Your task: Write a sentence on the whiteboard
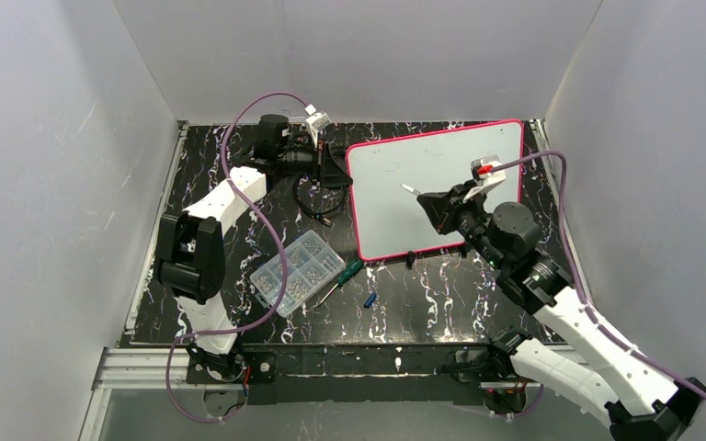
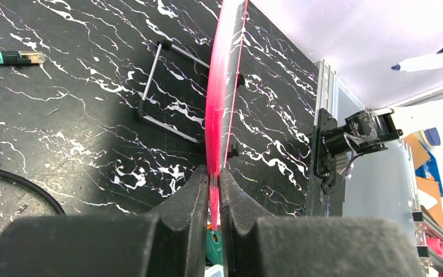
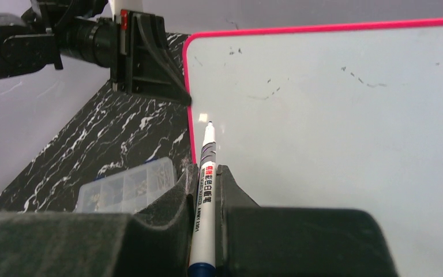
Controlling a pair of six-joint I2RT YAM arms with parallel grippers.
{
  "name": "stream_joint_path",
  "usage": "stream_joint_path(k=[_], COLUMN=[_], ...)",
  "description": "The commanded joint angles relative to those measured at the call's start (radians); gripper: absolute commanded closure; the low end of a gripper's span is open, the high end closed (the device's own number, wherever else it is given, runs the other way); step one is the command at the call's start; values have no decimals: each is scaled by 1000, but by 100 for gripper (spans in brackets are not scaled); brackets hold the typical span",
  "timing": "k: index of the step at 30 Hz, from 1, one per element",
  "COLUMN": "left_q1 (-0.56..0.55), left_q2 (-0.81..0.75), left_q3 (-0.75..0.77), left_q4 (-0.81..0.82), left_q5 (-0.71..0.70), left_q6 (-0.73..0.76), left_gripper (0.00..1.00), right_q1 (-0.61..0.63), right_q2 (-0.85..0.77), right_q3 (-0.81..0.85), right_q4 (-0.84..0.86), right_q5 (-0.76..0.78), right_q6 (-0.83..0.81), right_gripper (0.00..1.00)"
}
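Observation:
The whiteboard (image 1: 441,170) has a pink-red frame and stands tilted at the back right of the table. My left gripper (image 1: 335,165) is shut on its left frame edge; the left wrist view shows the pink frame (image 2: 219,92) pinched between the fingers (image 2: 191,196). My right gripper (image 1: 434,207) is shut on a white marker (image 3: 206,179), whose tip (image 3: 210,123) points at the board (image 3: 334,127) near its left edge. I cannot tell if the tip touches. No blue sentence shows, only faint grey smudges.
A clear compartment box (image 1: 297,271) lies left of the board's lower corner. A green-handled screwdriver (image 1: 345,273) and a small blue cap (image 1: 370,299) lie beside it. A black cable (image 1: 313,204) loops under the left gripper. The board's wire stand (image 2: 161,86) rests behind it.

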Motion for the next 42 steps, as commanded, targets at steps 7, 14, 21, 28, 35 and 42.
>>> stream_joint_path(k=[7,14,21,28,35,42], left_q1=[-25,-25,-27,-29,-28,-30], left_q2=[-80,-84,-87,-88,-88,-89], left_q3=[-24,-24,-25,-25,-25,-23], left_q4=[-60,-64,-62,-62,-61,-61], left_q5=[-9,-10,-10,-9,-6,-4], left_q6=[67,71,68,68,65,65], left_gripper=[100,100,100,100,100,100], right_q1=[58,157,230,250,251,251], right_q2=[203,312,383,447,496,536], right_q3=[29,56,60,84,102,113], right_q4=[361,438,523,561,580,603], right_q5=[115,226,362,416,427,430], right_q6=[-59,-113,-165,-194,-204,-208], right_gripper=[99,99,99,99,99,99])
